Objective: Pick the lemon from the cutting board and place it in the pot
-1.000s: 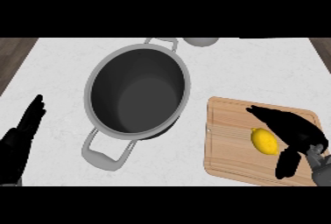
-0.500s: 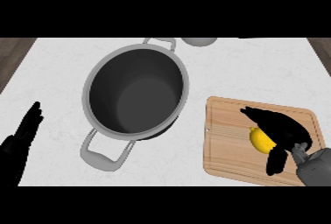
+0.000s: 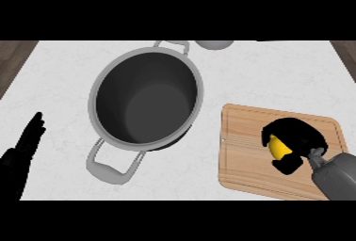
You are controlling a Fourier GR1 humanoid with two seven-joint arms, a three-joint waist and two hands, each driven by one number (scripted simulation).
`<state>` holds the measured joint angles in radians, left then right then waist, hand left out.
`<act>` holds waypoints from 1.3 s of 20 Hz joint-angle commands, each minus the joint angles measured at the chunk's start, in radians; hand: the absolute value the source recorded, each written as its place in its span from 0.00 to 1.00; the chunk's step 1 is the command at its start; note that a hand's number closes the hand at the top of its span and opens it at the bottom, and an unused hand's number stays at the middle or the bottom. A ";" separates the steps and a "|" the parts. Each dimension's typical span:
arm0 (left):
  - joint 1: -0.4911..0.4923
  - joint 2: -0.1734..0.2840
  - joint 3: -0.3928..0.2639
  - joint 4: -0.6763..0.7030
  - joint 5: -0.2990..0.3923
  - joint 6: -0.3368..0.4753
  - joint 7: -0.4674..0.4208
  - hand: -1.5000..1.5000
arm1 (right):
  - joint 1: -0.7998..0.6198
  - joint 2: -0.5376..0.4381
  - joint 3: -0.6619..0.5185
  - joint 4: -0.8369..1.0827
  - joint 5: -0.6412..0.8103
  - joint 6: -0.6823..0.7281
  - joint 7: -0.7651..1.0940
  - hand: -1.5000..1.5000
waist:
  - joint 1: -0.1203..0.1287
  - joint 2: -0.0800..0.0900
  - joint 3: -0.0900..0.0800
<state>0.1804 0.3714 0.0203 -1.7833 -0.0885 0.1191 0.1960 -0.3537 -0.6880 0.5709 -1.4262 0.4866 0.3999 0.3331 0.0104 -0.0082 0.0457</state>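
Right hand (image 3: 295, 141) curled down over the lemon (image 3: 279, 147) on the wooden cutting board (image 3: 243, 160), fingers and thumb wrapped round it, grey forearm entering from lower right. Left hand (image 3: 24, 150) resting open at left edge, fingers straight, well apart from the pot (image 3: 146, 99).

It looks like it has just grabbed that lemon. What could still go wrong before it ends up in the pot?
The right hand curls round the lemon, hiding most of it, so I can't tell how well the round fruit is seated; it might slip once lifted. The pot lies across the counter from the cutting board, so the carry is sideways over its raised rim, which the hand could clip. Released off-centre, the lemon could bounce out.
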 commanded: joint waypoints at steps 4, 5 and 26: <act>-0.037 -0.043 0.039 0.112 0.054 -0.017 -0.042 0.50 | 0.005 0.030 0.007 0.058 0.051 -0.040 -0.065 1.00 | -0.011 0.014 -0.046; -0.085 -0.042 0.022 0.133 0.020 -0.009 -0.018 0.50 | -0.018 0.033 0.010 0.024 0.046 -0.006 -0.045 1.00 | -0.023 0.014 -0.047; -0.061 -0.058 -0.004 0.045 0.013 -0.055 0.034 0.50 | -0.579 0.687 0.437 -0.100 0.393 -0.331 0.918 1.00 | 0.044 -0.011 -0.052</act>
<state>0.1692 0.3372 0.0180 -1.7838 -0.0951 0.0594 0.2231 -0.7987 -0.0166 1.0024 -1.5048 0.7920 0.1164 1.0658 0.0701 -0.0134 0.0154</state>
